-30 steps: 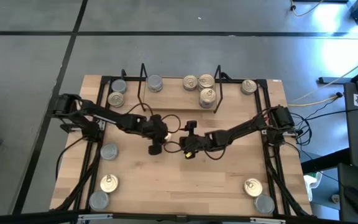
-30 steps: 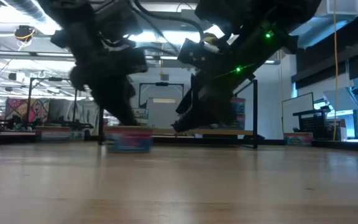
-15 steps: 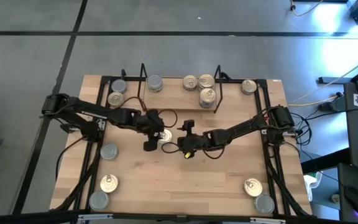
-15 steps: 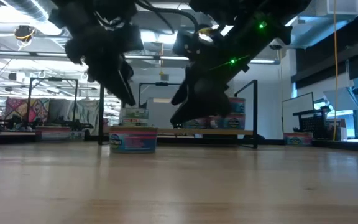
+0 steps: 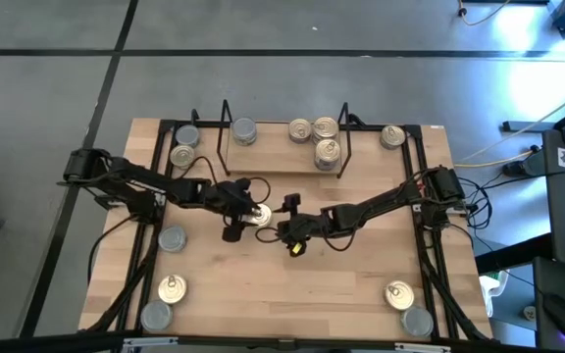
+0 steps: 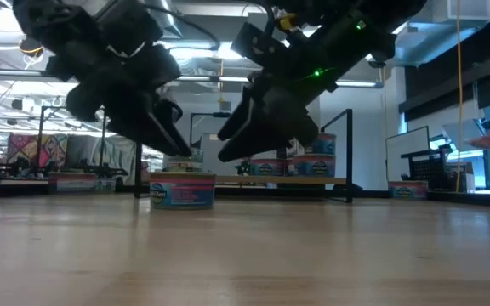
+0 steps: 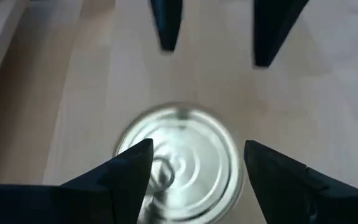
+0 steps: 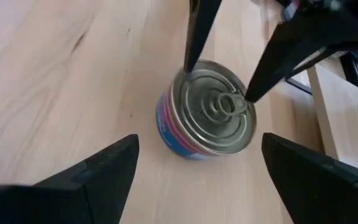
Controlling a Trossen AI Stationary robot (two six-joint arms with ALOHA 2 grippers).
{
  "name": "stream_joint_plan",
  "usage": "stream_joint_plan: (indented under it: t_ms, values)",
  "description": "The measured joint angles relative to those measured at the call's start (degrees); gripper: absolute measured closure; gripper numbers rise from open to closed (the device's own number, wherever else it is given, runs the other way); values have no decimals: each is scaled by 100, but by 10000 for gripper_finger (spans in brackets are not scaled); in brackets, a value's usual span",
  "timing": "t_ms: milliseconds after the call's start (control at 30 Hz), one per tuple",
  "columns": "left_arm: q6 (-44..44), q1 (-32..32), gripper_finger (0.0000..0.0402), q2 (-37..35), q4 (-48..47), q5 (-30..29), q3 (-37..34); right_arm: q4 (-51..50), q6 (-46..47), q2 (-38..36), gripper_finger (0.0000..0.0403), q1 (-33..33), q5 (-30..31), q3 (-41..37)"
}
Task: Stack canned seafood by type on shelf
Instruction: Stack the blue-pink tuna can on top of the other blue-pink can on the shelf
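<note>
Tabletop [image 5: 292, 294] mostly bare through middle; spare tins sat along side edges. Shelf [image 5: 282, 157] at far edge held at least five tins. Left gripper [image 5: 246, 217] spread, over lone tin [image 5: 259, 215] mid-table. Right gripper [image 5: 284, 222] spread beside it. Right wrist view alone showed tin's pull-tab and pink-blue label.

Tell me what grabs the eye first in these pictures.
Both dark arms meet at mid-table over one pull-tab tin standing alone on the wood. The left gripper and right gripper flank it, both open, neither holding it. Behind them, the wire shelf at the table's far edge carries at least five tins.
</note>
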Motion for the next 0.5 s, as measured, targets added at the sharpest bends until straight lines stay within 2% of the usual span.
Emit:
stream_joint_plan:
  t_ms: [300, 500]
  values:
    - [44, 324, 149, 290, 753, 117, -366, 524, -327, 115, 64, -10, -329, 6]
    - [-92, 543, 149, 378, 949, 184, -483, 822, -762, 391, 64, -57, -317, -3]
